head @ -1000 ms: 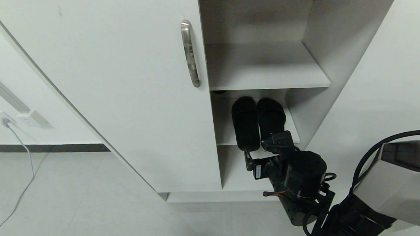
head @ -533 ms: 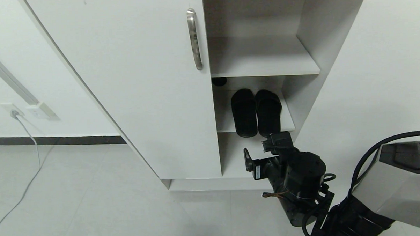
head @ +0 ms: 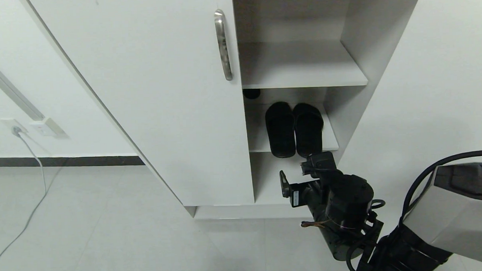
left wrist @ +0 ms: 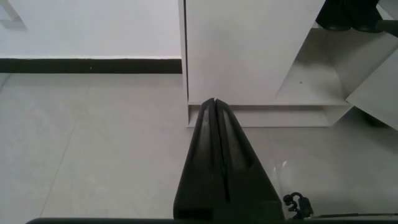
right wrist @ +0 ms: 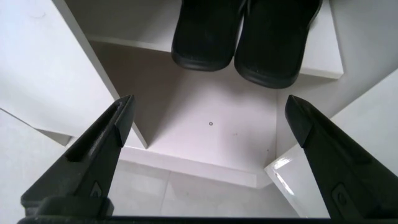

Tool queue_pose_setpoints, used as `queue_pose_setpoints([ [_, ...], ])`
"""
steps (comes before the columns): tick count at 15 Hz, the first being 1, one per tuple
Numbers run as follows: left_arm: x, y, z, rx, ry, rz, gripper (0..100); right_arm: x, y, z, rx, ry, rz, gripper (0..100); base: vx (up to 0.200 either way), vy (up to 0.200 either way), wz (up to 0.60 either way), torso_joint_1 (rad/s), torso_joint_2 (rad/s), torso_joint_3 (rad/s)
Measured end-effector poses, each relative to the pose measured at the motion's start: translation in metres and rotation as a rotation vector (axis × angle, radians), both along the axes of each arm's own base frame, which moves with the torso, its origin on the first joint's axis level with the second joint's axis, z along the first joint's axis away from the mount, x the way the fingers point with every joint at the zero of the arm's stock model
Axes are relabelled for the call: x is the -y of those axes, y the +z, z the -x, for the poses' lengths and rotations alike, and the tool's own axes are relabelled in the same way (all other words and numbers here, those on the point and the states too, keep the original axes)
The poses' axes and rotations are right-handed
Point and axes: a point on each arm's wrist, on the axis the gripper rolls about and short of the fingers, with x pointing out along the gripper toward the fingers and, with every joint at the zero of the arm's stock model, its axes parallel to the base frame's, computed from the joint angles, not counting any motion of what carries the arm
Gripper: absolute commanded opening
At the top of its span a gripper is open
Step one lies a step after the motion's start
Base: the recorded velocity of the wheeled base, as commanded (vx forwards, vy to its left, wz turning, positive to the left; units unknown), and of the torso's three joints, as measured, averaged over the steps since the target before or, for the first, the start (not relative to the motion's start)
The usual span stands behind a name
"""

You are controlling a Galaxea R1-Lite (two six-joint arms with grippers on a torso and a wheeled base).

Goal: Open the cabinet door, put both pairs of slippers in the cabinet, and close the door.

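— Over the floor at left, the left gripper (left wrist: 214, 106) is pressed closed, holding nothing.
— The black slippers (head: 293, 127) sit on the middle shelf (head: 254, 145), and the right gripper (head: 301, 174) gapes empty just before them. I'd back it out straight, clearing the open door (head: 435, 84).

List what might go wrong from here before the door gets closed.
1. The slippers stick out heel-first past the shelf edge, so the open door may catch them when swung shut.
2. The right hand sits open below and in front of those heels; lifting it straight up could knock the pair off.
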Motion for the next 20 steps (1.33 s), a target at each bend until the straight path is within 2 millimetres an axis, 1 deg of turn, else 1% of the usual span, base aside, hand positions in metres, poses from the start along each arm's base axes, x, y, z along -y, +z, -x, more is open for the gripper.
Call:
queue_pose_setpoints([
  [4, 0.0000, 0.0000, 0.0000, 0.000, -0.002, 0.000, 0, 0.0001, -0.0002, 0.0001, -0.001, 0.000, 0.001, 100, 0.000, 0.000, 0.00, 0.001, 0.00, 0.027],
  [17, 0.0000, 0.0000, 0.0000, 0.000, -0.002, 0.000, 0, 0.0003, -0.0005, 0.0003, -0.002, 0.000, 0.002, 100, 0.000, 0.000, 0.00, 0.002, 0.00, 0.195],
  [20, 0.0000, 0.0000, 0.0000, 0.000, -0.002, -0.001, 0, 0.0017, -0.0025, 0.0014, -0.009, 0.000, 0.009, 100, 0.000, 0.000, 0.00, -0.001, 0.00, 0.095],
])
